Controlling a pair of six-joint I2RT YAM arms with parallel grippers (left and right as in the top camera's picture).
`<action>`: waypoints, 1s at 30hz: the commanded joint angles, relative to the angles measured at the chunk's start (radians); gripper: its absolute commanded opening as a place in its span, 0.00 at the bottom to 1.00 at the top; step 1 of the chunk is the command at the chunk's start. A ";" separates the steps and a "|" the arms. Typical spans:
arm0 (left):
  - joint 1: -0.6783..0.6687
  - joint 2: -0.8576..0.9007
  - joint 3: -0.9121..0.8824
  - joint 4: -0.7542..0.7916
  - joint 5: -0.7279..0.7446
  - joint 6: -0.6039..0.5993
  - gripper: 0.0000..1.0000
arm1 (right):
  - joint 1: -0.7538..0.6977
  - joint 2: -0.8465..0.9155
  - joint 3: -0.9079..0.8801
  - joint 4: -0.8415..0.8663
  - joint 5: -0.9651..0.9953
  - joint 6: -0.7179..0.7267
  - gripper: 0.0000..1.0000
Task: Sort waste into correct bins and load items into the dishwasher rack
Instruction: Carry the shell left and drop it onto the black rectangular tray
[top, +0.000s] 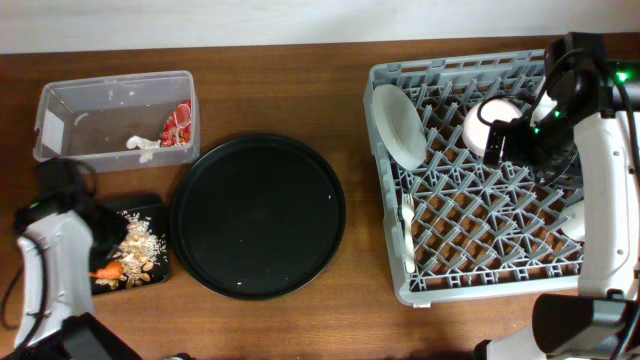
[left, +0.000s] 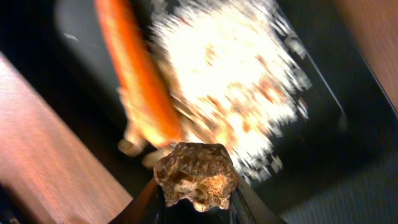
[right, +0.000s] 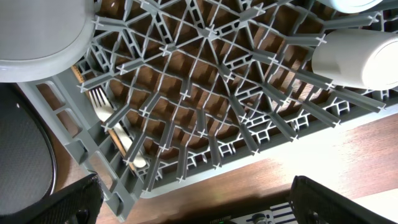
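My left gripper (left: 198, 205) is shut on the small brown lump (left: 196, 175), held just above the shallow black tray (top: 150, 212). The tray holds the orange carrot (left: 137, 87) and pale food scraps and rice (left: 230, 87); both show overhead, the carrot (top: 108, 270) next to the scraps (top: 138, 250). The clear tub (top: 60, 100) holds the red snack wrapper (top: 180, 124) and white tissue (top: 143, 145). The grey dishwasher rack (top: 480, 290) holds the plate (top: 400, 125), bowl (top: 478, 120), fork (top: 408, 235) and cream cup (right: 354, 56). My right gripper (right: 199, 205) is open and empty above the rack. I cannot make out the blue cup.
A large round black tray (top: 258, 215) lies between the bins and the rack. The brown table (top: 300, 90) runs to a pale wall at the back. The right arm (top: 600, 180) reaches over the rack's right side. The left arm (top: 55, 245) covers the black tray's left end.
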 joint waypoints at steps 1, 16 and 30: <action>0.104 0.000 0.011 0.045 -0.012 0.020 0.31 | -0.004 -0.010 0.000 -0.003 -0.005 0.006 0.99; 0.214 0.187 0.010 0.117 -0.008 0.020 0.45 | -0.004 -0.010 0.000 -0.003 -0.005 0.006 0.99; 0.188 0.105 0.046 0.065 0.157 0.046 0.62 | -0.004 -0.010 0.000 -0.003 -0.005 0.004 0.99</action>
